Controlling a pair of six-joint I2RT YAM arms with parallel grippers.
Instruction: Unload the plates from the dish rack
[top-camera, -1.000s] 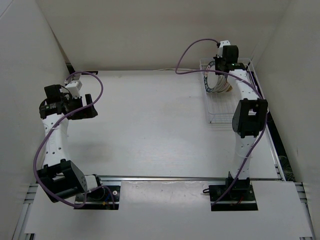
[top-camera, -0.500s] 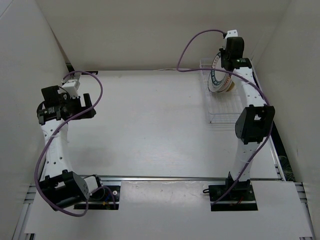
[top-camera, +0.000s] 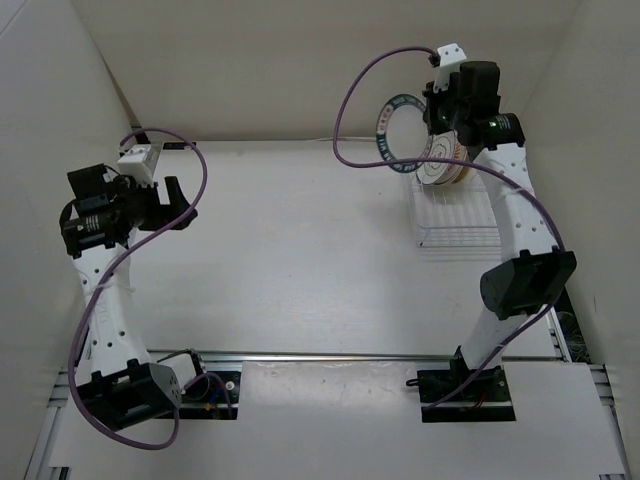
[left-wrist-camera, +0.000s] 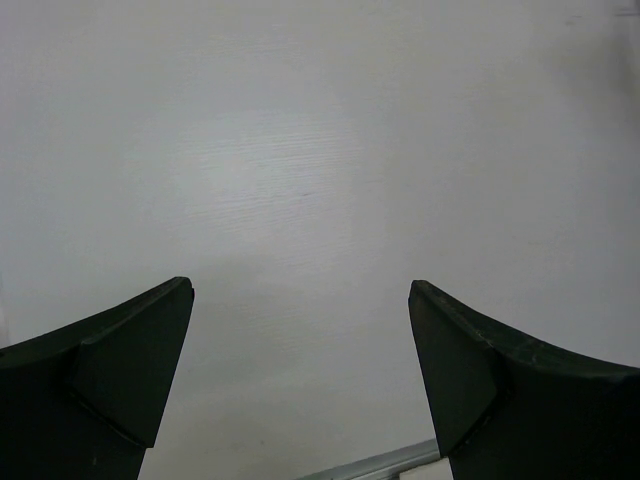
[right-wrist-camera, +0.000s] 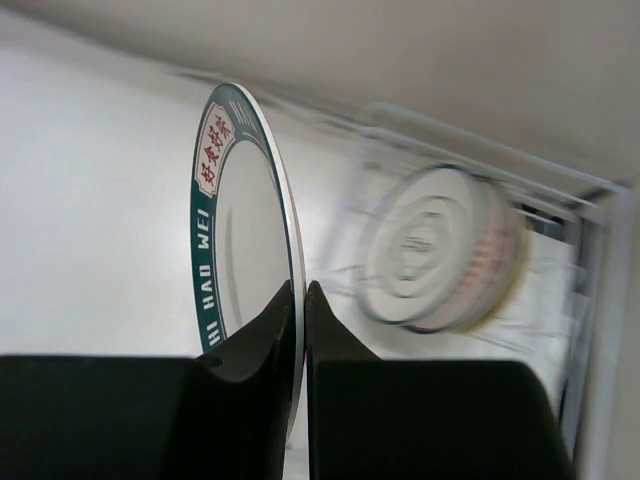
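My right gripper (top-camera: 432, 122) is shut on the rim of a white plate with a dark teal lettered rim band (top-camera: 400, 130) and holds it upright in the air, up and to the left of the dish rack (top-camera: 455, 215). In the right wrist view the held plate (right-wrist-camera: 240, 220) stands on edge between my fingers (right-wrist-camera: 300, 300). Other plates (top-camera: 442, 166) stand on edge at the far end of the rack; they show blurred in the right wrist view (right-wrist-camera: 440, 250). My left gripper (top-camera: 168, 205) is open and empty at the far left, above the bare table (left-wrist-camera: 300, 290).
The white wire rack sits at the table's far right, close to the right wall. A metal rail (top-camera: 380, 355) runs along the near edge between the arm bases. Purple cables (top-camera: 350, 110) loop from both wrists.
My right gripper has lifted the teal-rimmed plate up out of the rack and carried it left. The left arm has drawn back a little to the left and risen.
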